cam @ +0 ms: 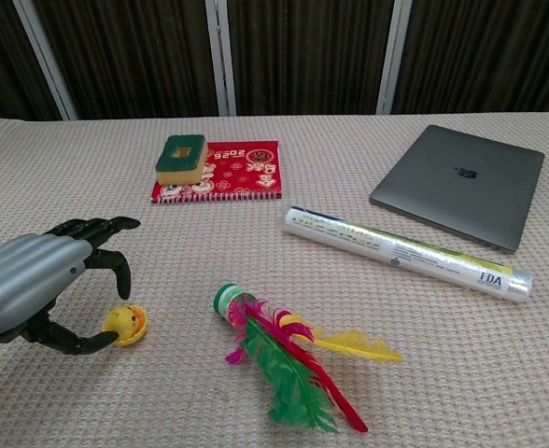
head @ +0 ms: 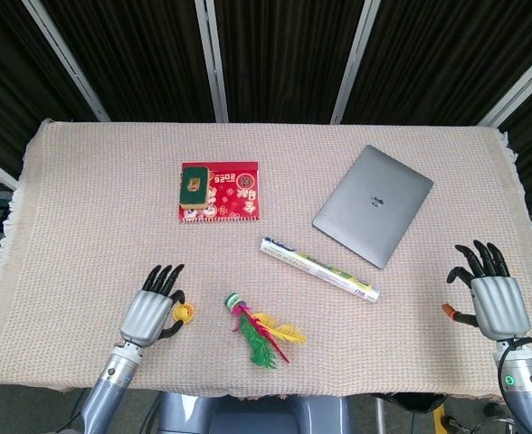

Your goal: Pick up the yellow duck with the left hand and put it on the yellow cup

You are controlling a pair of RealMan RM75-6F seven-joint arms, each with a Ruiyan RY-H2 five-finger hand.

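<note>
A small yellow duck [cam: 122, 322] lies tilted against a low yellow cup [cam: 138, 324] near the table's front left; in the head view the duck [head: 183, 313] is a small yellow spot. My left hand [cam: 32, 285] [head: 148, 307] arches over it, thumb tip touching its lower side, the other fingers curved above with a gap. Nothing is lifted. My right hand [head: 488, 294] hovers above the front right edge with fingers spread and holds nothing; the chest view does not show it.
A feathered shuttlecock [cam: 284, 359] lies just right of the duck. Behind it are a wrapped roll [cam: 405, 254], a grey laptop [cam: 461, 182] and a red booklet [cam: 242, 168] with a green-yellow sponge [cam: 181, 157] on it.
</note>
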